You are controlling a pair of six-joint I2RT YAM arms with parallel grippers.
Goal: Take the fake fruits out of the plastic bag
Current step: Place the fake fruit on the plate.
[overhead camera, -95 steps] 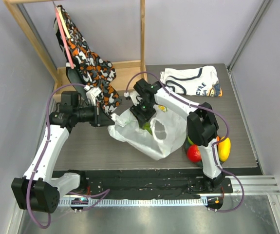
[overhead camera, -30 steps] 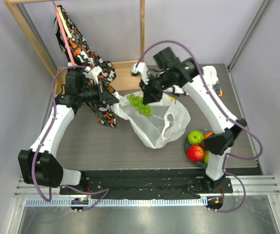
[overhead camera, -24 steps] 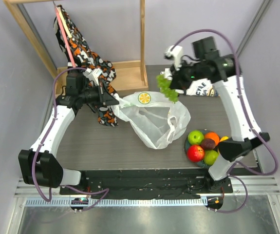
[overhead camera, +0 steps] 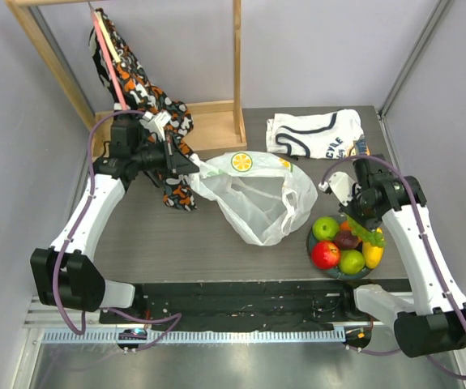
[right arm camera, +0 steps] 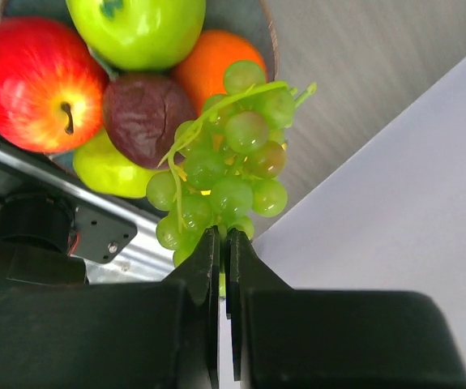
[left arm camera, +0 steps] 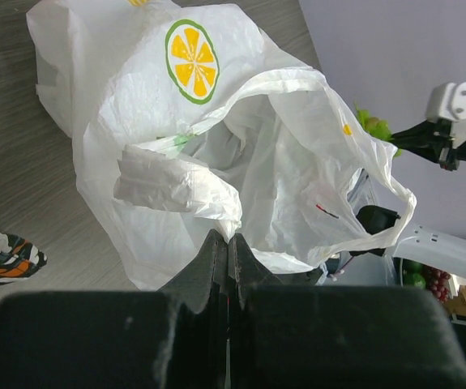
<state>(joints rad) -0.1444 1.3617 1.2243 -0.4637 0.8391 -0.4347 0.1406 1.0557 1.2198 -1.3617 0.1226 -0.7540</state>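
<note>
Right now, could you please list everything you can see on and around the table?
Crinkly thin plastic bag: one, translucent white with citrus print, table centre, mouth open.
Glossy red plastic apple: one, in round dark dish.
Glossy green plastic apples: two, in dish.
Plastic orange: one, orange, in dish.
Plastic plum: one, dark purple, in dish.
Yellow plastic fruit: one, dish's right edge.
Plastic grape bunch: one, green, held over dish.
Folded shirt: one, white with dark trim, far right.
Patterned cloth: one, orange-black, hanging on wooden rack.
Left claw: shut on bag's rim.
Right claw: shut on grape bunch.
</note>
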